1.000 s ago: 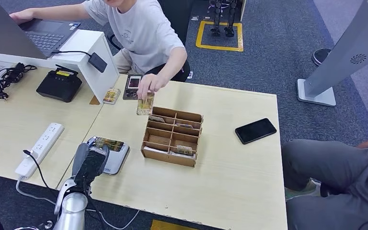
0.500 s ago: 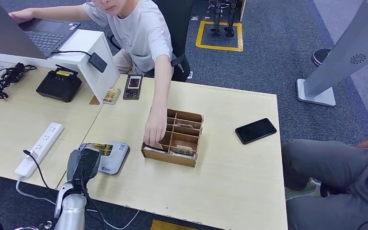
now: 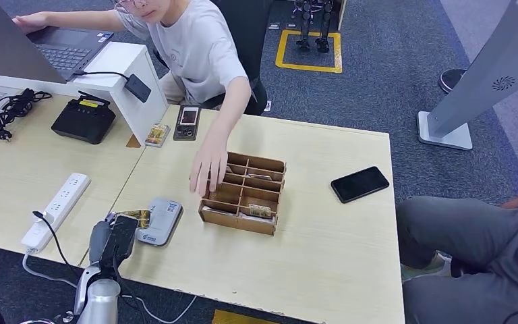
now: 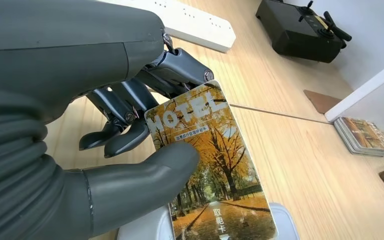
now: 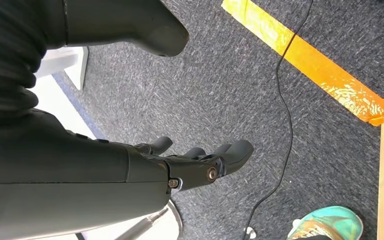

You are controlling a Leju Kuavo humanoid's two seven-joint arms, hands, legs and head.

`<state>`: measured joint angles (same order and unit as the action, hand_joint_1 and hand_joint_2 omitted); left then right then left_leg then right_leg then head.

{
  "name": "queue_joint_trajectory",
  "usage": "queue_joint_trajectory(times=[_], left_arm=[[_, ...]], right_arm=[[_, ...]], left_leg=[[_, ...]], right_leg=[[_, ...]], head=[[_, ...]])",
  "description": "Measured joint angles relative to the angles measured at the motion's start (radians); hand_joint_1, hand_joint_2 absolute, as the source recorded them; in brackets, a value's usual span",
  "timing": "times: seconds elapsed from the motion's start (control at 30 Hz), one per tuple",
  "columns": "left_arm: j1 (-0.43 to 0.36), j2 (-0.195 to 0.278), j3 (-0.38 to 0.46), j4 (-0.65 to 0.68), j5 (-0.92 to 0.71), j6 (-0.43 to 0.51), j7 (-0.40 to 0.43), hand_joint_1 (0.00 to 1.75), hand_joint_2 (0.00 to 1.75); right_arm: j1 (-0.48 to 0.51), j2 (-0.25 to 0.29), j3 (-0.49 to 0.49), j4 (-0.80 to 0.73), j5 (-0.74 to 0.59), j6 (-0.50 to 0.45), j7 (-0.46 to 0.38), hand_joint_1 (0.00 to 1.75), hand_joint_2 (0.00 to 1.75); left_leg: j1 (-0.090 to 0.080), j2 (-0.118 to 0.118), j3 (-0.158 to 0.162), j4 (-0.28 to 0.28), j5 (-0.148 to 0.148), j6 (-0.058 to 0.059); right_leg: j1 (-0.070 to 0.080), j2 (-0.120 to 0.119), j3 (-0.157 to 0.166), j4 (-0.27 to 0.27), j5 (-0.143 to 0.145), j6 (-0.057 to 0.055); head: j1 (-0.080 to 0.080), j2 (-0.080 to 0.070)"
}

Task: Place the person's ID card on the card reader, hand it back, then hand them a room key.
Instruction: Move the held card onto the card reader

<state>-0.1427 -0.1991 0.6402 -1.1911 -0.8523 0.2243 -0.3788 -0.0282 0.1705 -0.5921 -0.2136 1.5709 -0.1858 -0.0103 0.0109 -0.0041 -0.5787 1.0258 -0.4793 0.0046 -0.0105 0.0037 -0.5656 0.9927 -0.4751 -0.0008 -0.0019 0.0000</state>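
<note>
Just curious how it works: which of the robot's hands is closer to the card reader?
Left. The left hand holds a card right at the card reader on the table's near edge. The right hand hangs beside the table over the carpet, holding nothing.

The left hand [image 4: 125, 150] pinches a HOTEL card [image 4: 207, 165] between thumb and fingers. A white power strip [image 4: 195, 25] lies on the table [image 4: 280, 140] at the frame's top.

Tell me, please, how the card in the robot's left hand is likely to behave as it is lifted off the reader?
The card looks thin and flat, so probably stiff and light. Its glossy printed face suggests that it could slip under the thumb of the left hand. Its edge is already caught between the thumb and fingers.
</note>
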Motion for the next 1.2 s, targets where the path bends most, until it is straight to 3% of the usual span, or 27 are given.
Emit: queue_joint_trajectory(times=[1.0,1.2], left_arm=[[-0.006,-0.008,0.002,0.053,-0.084,0.018,0.009,1.75,1.75],[-0.002,-0.005,-0.012,0.053,-0.197,0.064,0.024,1.75,1.75]], right_arm=[[0.000,0.003,0.014,0.000,0.000,-0.005,-0.005,0.00,1.75],[0.000,0.003,0.017,0.000,0.000,-0.006,-0.008,0.00,1.75]], left_leg=[[0.000,0.000,0.004,0.000,0.000,0.000],[0.000,0.000,0.005,0.000,0.000,0.000]], right_leg=[[0.000,0.000,0.004,0.000,0.000,0.000],[0.000,0.000,0.004,0.000,0.000,0.000]], head=[[0.000,0.000],[0.000,0.000]])
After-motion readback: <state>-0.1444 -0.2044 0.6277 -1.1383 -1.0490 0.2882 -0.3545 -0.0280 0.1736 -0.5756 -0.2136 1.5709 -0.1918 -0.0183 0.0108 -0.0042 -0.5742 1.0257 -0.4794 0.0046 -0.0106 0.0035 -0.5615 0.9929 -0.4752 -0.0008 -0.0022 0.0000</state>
